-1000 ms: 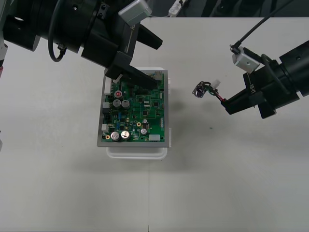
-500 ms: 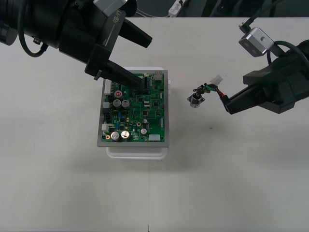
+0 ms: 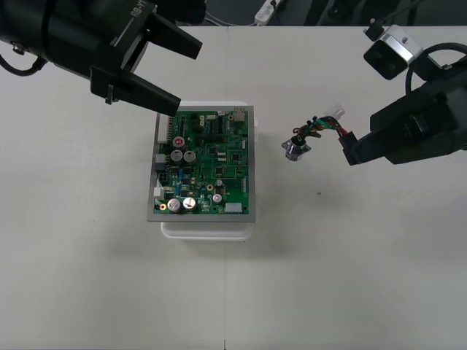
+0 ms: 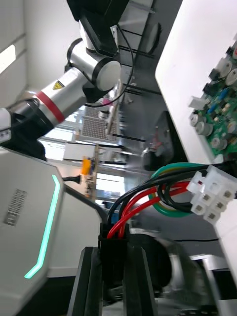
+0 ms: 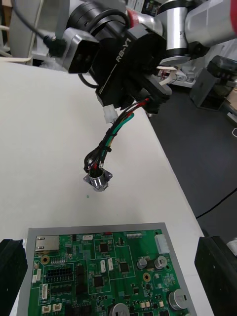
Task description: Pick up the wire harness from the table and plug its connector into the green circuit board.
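Observation:
The green circuit board [image 3: 204, 166] sits on its white base [image 3: 207, 229] at mid-table. My right gripper [image 3: 352, 152] hovers to the board's right, shut on the harness's black plug [image 4: 112, 253]. From it the red, black and green wires [image 3: 319, 129] hang out toward the board, with a white connector [image 3: 336, 114] near the gripper and the round metal socket [image 3: 295, 150] dangling at the end. In the left wrist view the socket [image 5: 98, 179] hangs above the table beyond the board [image 5: 103, 276]. My left gripper [image 3: 190, 76] is open, above the board's far left corner.
The dark floor strip with a white power strip [image 3: 267, 10] runs beyond the far table edge. Bare table [image 3: 350, 262] lies to the right of and in front of the board.
My left gripper has drawn back to the left, off the board's far end. My right gripper has turned and risen, carrying the harness with it; the socket now hangs a little lower left.

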